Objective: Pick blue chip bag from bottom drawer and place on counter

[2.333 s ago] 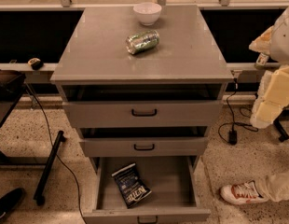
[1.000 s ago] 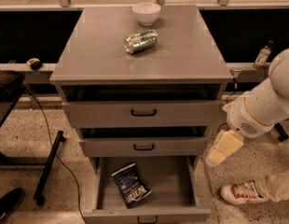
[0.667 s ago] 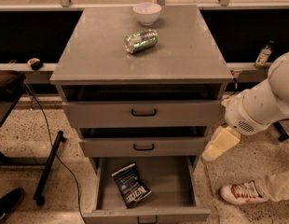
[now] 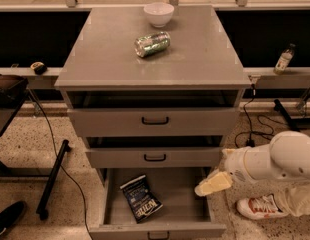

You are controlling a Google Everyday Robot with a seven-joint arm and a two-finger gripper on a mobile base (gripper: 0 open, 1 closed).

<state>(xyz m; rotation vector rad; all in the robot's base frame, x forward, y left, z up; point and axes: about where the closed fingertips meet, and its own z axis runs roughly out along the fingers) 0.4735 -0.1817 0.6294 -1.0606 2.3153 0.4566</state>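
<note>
The blue chip bag (image 4: 141, 198) lies flat on the floor of the open bottom drawer (image 4: 180, 204), in its left half. My gripper (image 4: 213, 183) comes in from the right on a white arm and hangs over the drawer's right edge, apart from the bag and to its right. The counter (image 4: 195, 59) is the grey top of the cabinet.
A green-silver can (image 4: 152, 43) lies on its side on the counter, with a white bowl (image 4: 158, 13) behind it. The two upper drawers (image 4: 155, 121) stand slightly pulled out. A person's shoe (image 4: 257, 207) is on the floor at right. A bottle (image 4: 283, 59) stands on the ledge behind.
The arm has come down from the upper right and the gripper has moved lower and left, to the right edge of the bottom drawer. The bag has not moved.
</note>
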